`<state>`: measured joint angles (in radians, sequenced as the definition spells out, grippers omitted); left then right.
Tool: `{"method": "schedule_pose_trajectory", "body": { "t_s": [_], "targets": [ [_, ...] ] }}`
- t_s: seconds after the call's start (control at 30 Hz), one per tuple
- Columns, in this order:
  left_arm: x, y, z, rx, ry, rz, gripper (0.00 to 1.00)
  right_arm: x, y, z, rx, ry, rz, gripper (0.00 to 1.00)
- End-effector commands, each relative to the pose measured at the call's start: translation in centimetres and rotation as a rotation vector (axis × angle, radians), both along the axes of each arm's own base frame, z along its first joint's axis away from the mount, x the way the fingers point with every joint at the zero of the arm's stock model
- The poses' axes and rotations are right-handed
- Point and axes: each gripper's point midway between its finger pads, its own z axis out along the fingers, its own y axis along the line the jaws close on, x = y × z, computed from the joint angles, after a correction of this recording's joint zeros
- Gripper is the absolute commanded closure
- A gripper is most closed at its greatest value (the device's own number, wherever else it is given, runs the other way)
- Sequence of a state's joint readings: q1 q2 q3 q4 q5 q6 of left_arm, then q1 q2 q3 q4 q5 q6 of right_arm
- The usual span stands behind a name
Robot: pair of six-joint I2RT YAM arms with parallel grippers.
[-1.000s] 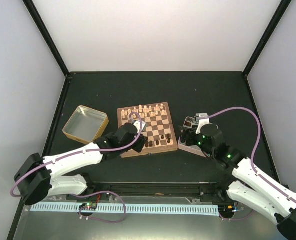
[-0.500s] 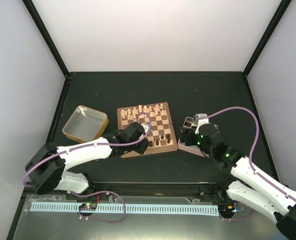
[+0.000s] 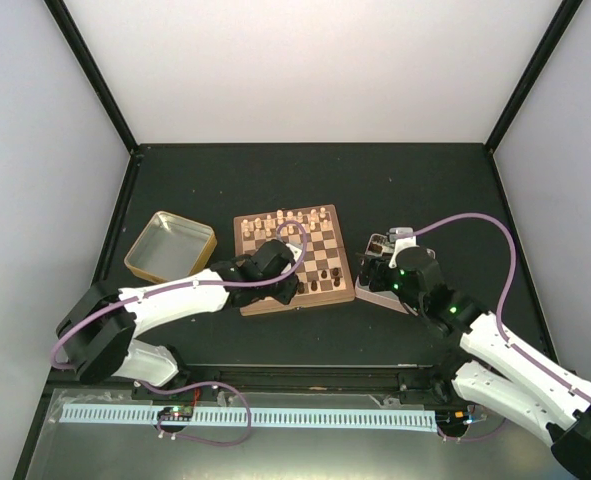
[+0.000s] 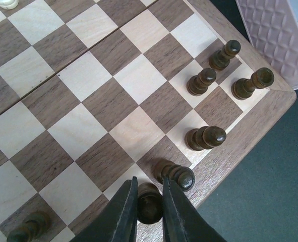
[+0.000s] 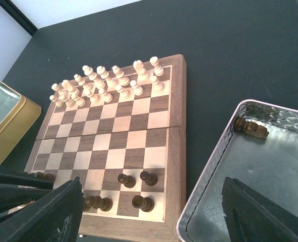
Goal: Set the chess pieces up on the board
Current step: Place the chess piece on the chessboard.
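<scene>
Grasping a dark piece in left gripper, few other dark pieces placed beside; cream set ranked far ahead; right gripper splayed, empty.

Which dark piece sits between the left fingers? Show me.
The edge-row dark piece, pinched by the left gripper; the other dark pieces stand free.

The white, black-jointed left arm stretches low from the lower left of the top view to its middle. The left gripper has its dark fingers pinched on a small dark brown wooden chess piece at the bottom centre of its wrist view. The right arm slants from the lower right toward centre right. The right gripper is spread wide, its fingers at the lower corners of its wrist view.
</scene>
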<state>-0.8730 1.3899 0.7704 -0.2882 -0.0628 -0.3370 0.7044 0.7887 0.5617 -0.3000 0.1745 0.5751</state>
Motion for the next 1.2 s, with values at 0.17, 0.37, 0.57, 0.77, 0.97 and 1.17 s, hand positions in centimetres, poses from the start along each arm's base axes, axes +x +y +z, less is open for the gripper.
{"method": "schedule_pose_trajectory", "body": {
  "t_s": [0.17, 0.37, 0.57, 0.77, 0.97, 1.17],
  "targets": [
    [0.0, 0.4, 0.0, 0.054, 0.0, -0.001, 0.88, 0.5, 0.0, 0.4, 0.004, -0.014, -0.013, 0.25],
    [0.1, 0.9, 0.3, 0.068, -0.011, 0.006, 0.88, 0.5, 0.0, 0.2, 0.0, -0.011, -0.014, 0.24],
    [-0.1, 0.7, 0.4, 0.057, -0.008, -0.007, 0.87, 0.5, 0.1, 0.0, 0.006, -0.006, -0.012, 0.25],
    [0.1, 1.0, 1.0, 0.065, -0.029, -0.004, 0.82, 0.5, 0.1, 0.0, 0.008, -0.003, -0.013, 0.24],
    [0.0, 0.2, 1.9, 0.021, -0.027, -0.018, 0.65, 0.7, -0.7, 0.3, 0.008, 0.004, -0.068, 0.24],
    [0.3, 0.0, 3.9, -0.014, -0.062, -0.008, 0.58, 1.7, -4.2, -0.8, -0.033, 0.07, -0.265, 0.25]
  ]
}}
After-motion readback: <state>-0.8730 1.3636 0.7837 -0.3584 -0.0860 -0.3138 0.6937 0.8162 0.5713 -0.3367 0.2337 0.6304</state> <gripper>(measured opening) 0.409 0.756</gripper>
